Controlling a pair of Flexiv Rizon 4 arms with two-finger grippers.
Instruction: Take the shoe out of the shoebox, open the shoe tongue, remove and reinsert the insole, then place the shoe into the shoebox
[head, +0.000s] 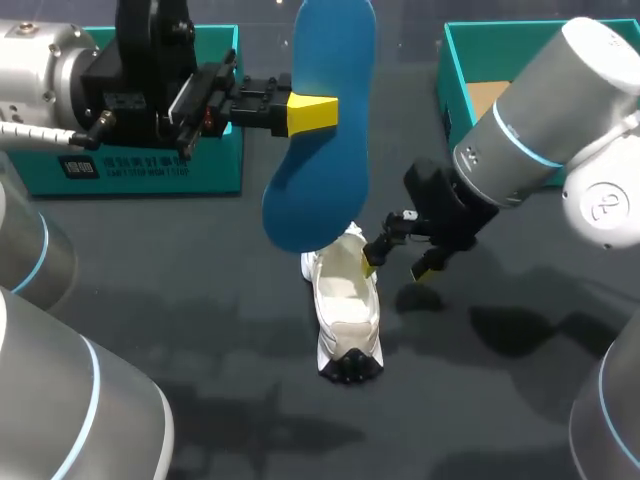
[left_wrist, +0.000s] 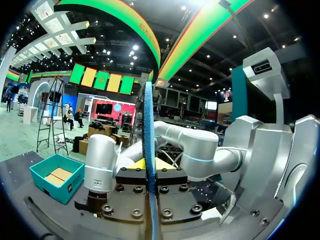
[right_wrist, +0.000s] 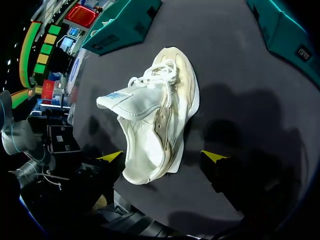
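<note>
My left gripper (head: 318, 112) is shut on a blue insole (head: 322, 170) and holds it on edge high over the table. In the left wrist view the insole (left_wrist: 148, 130) shows edge-on between the yellow tips of the left gripper (left_wrist: 150, 165). Below it, a white shoe (head: 346, 310) lies on the dark table, heel toward the front edge. My right gripper (head: 399, 267) stands open by the shoe's heel. From the right wrist, the shoe (right_wrist: 157, 120) has its heel between the spread fingers of the right gripper (right_wrist: 163, 156), tongue lifted.
One teal shoebox (head: 150, 172) stands at the back left behind my left arm. A second teal box (head: 468, 95) with a brown insert stands at the back right, partly hidden by my right arm. Both boxes (right_wrist: 125, 25) (right_wrist: 287, 32) lie beyond the shoe's toe.
</note>
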